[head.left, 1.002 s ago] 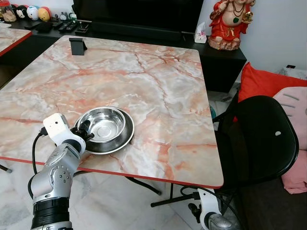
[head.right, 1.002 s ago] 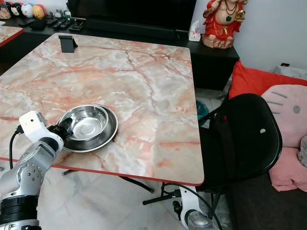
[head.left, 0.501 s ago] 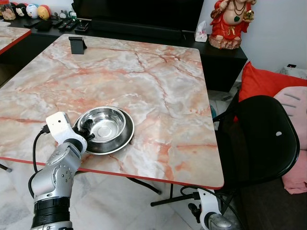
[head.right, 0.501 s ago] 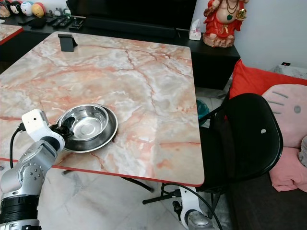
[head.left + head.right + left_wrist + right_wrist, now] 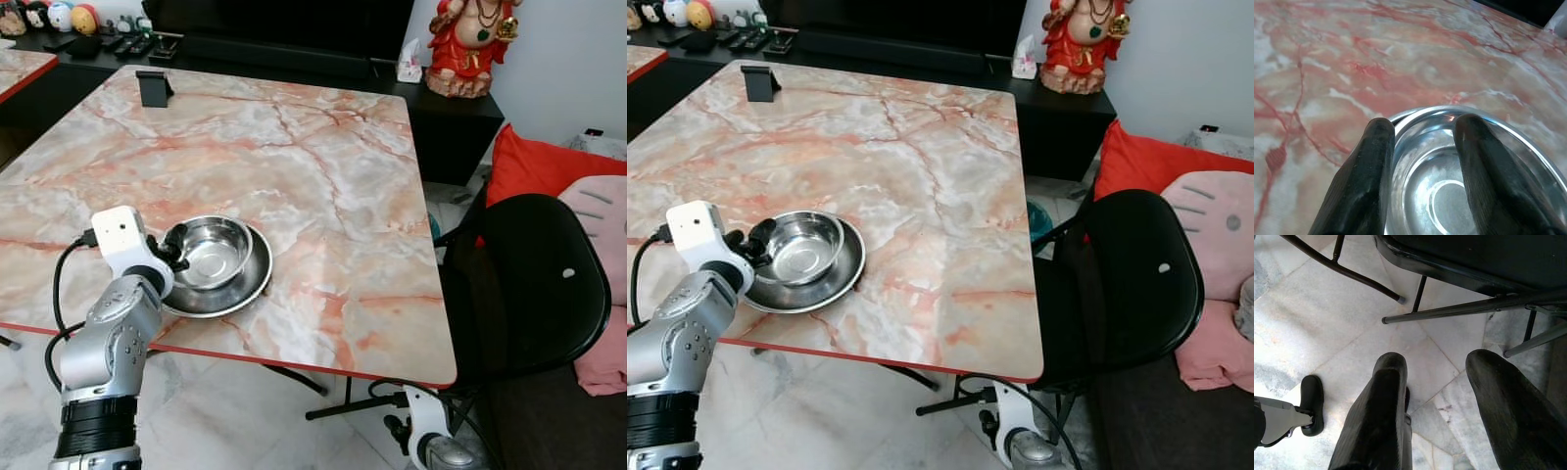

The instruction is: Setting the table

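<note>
Left claw point(image 5: 172, 257): I see fingers apart, straddling the steel bowl's point(image 5: 208, 253) rim, lower left of frame.
Bowl: on a plate point(image 5: 245, 290), marble tabletop point(image 5: 323, 176).
Right claw point(image 5: 1435, 396): apart, idle over the floor.

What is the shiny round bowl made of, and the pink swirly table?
The shiny round bowl looks like polished steel: silvery, mirror-like, with bright glints. It sits in a matching silvery plate. The pink swirly table looks like glossy marble, though its thin red edge suggests a printed top.
</note>
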Motion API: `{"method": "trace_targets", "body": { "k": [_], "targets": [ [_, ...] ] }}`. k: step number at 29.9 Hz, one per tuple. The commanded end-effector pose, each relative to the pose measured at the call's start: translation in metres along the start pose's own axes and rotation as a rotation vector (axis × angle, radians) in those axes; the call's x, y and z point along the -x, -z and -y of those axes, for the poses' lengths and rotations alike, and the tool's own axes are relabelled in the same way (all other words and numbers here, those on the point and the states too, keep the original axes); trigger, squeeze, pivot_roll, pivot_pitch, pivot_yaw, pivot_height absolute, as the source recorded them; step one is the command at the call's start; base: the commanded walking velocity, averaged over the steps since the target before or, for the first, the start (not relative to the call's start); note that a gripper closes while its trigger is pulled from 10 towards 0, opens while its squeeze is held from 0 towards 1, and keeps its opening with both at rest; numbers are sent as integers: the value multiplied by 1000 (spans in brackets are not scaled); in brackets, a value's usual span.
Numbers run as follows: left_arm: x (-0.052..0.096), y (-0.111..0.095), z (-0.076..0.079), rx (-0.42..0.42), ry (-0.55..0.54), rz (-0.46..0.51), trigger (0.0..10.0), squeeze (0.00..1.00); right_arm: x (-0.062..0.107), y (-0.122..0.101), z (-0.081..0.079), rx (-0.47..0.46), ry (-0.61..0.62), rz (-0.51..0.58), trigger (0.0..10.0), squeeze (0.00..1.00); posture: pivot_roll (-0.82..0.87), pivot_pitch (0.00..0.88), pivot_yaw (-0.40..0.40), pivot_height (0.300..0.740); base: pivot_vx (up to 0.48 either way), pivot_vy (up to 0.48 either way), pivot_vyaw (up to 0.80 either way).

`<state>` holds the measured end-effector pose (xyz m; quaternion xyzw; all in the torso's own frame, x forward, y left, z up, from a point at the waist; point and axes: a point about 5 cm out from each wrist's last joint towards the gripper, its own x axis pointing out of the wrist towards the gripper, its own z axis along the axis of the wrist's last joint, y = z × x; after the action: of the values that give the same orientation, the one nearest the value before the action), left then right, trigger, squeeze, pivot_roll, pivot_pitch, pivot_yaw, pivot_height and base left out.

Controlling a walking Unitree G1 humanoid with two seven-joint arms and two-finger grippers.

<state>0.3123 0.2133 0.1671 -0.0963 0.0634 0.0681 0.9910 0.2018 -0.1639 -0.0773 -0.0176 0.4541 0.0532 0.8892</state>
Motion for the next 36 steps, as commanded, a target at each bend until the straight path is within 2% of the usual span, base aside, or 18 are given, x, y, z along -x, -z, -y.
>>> {"method": "trace_targets", "body": {
  "k": [1, 8, 11, 15, 17, 19, 20, 21, 22, 23, 24, 27, 28, 29, 34, 36],
  "targets": [
    [1, -5, 5, -29, 11, 2, 10000, 0, 1, 1, 4, 6, 12, -8, 10000, 0, 52, 30, -110, 740, 0, 0, 0],
    [2, -8, 5, -49, 11, 4, 10000, 0, 1, 1, 4, -1, 15, -8, 10000, 0, 52, 30, -109, 740, 0, 0, 0],
    [2, -15, 7, -70, 21, 40, 10000, 0, 1, 1, 4, -4, 19, -8, 10000, 0, 53, 28, -109, 740, 0, 0, 0],
    [3, -25, 12, -106, 52, 146, 10000, 0, 1, 1, 4, -11, 25, -3, 10000, 0, 53, 27, -109, 740, 0, 0, 0],
    [6, -27, 13, -254, 55, 237, 10000, 0, 1, 1, 5, -41, 43, 9, 10000, 0, 52, 24, -108, 740, 0, 0, 0],
    [8, -22, 16, -359, 79, 264, 10000, 0, 1, 2, 5, -71, 57, 17, 10000, 0, 48, 20, -109, 740, 0, 0, 0],
    [8, -22, 16, -359, 79, 264, 10000, 0, 1, 2, 5, -71, 57, 17, 10000, 0, 48, 20, -109, 740, 0, 0, 0],
    [11, -13, 20, -461, 125, 272, 10000, 0, 1, 2, 6, -100, 73, 23, 10000, 0, 48, 18, -107, 740, 0, 0, 0],
    [12, -9, 22, -500, 144, 272, 10000, 0, 1, 2, 6, -109, 78, 25, 10000, 0, 48, 18, -107, 740, 0, 0, 0],
    [12, -9, 22, -500, 144, 272, 10000, 0, 1, 2, 6, -109, 78, 25, 10000, 0, 48, 18, -107, 740, 0, 0, 0],
    [14, 0, 21, -605, 137, 274, 10000, 0, 1, 2, 6, -122, 87, 30, 10000, 0, 42, 11, -102, 740, 0, 0, 0],
    [19, 1, 6, -542, 24, 331, 10000, 0, 1, 3, 6, -138, 98, 36, 10000, 0, 37, 6, -100, 740, 0, 0, 0],
    [20, 0, 2, -483, 3, 350, 10000, 0, 1, 3, 6, -139, 98, 37, 10000, 0, 38, 2, -100, 740, 0, 0, 0],
    [20, 0, 2, -483, 3, 350, 10000, 0, 1, 3, 6, -139, 98, 37, 10000, 0, 38, 2, -100, 740, 0, 0, 0],
    [21, 9, 1, -342, 25, 359, 10000, 0, 2, 4, 6, -149, 103, 39, 10000, 0, 41, 0, -99, 740, 0, 0, 0],
    [20, 12, 3, -324, 34, 357, 10000, 0, 2, 4, 6, -157, 107, 41, 10000, 0, 37, 0, -97, 740, 0, 0, 0]
  ]
}}
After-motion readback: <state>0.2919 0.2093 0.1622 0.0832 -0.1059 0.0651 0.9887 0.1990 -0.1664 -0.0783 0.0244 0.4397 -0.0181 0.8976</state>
